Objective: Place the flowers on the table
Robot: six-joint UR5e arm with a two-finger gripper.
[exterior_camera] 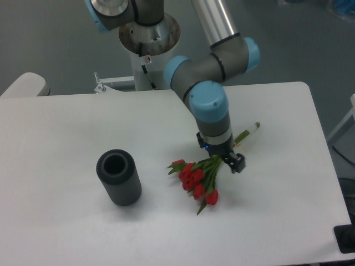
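The flowers (196, 178): a bunch of red tulips with green leaves and long green stems, lying nearly flat, heads pointing lower left, stem ends pointing upper right. The bench (66, 233): a white rectangular top with rounded corners and a matte surface; the bunch is right of its centre.

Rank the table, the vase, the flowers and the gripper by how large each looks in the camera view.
1. table, by far the largest
2. flowers, then vase: the flowers look wider in spread, so I rank them first
3. gripper, smallest, partly hidden by the arm's wrist
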